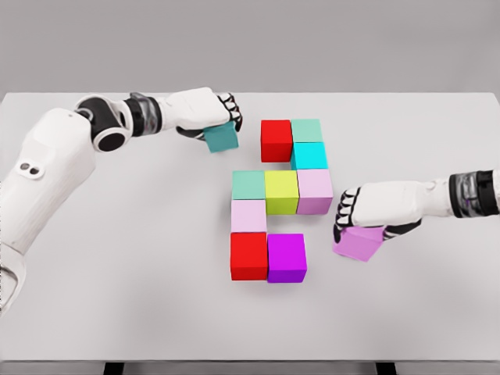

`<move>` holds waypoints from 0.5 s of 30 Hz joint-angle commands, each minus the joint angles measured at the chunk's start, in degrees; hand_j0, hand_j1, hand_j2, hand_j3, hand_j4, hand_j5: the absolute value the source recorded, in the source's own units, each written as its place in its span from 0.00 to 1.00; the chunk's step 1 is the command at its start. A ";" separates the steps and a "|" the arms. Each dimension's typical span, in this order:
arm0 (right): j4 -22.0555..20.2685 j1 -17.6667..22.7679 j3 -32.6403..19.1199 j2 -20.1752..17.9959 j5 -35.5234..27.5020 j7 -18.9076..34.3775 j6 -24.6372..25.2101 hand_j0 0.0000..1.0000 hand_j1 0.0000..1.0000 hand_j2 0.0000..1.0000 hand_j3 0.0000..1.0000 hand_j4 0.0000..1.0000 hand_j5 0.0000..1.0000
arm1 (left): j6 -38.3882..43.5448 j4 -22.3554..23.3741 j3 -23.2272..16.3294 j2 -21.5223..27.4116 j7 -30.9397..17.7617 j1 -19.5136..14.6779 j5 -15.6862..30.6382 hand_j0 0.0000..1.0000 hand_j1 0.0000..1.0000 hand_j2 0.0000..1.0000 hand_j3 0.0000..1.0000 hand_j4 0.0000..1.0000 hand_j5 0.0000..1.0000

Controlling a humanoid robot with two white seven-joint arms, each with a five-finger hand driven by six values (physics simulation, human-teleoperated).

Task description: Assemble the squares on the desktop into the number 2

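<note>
Coloured cubes form a partial figure on the white table [117, 297]: a red cube [276, 140] and a mint cube [306, 130] on top, a cyan cube [309, 156] below, then a green cube [248, 184], a yellow-green cube [281, 191] and a pale pink cube [315, 191]. A light pink cube [248, 216], a second red cube [248, 255] and a magenta cube [286, 258] follow. My left hand [217, 117] is shut on a teal cube [221, 137], left of the top red cube. My right hand [361, 215] is shut on an orchid cube [358, 243], tilted, right of the magenta cube.
The table's front edge [250, 361] runs along the bottom of the view. Both arms reach in over the table, the left one across the upper left, the right one from the right edge.
</note>
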 commanded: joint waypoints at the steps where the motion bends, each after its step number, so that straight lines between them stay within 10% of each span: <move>1: -0.56 0.00 0.49 -0.15 -0.56 -0.10 0.13 0.53 0.53 0.53 0.53 0.53 0.53 | 0.12 1.88 0.11 -1.41 0.06 0.00 -0.39 0.36 0.36 0.36 0.36 0.36 0.36; 15: -0.82 0.26 2.60 0.03 -2.14 -0.18 0.13 0.55 0.55 0.55 0.55 0.55 0.55 | 0.12 3.02 0.37 -3.34 0.49 -0.09 -1.62 0.49 0.49 0.49 0.49 0.49 0.49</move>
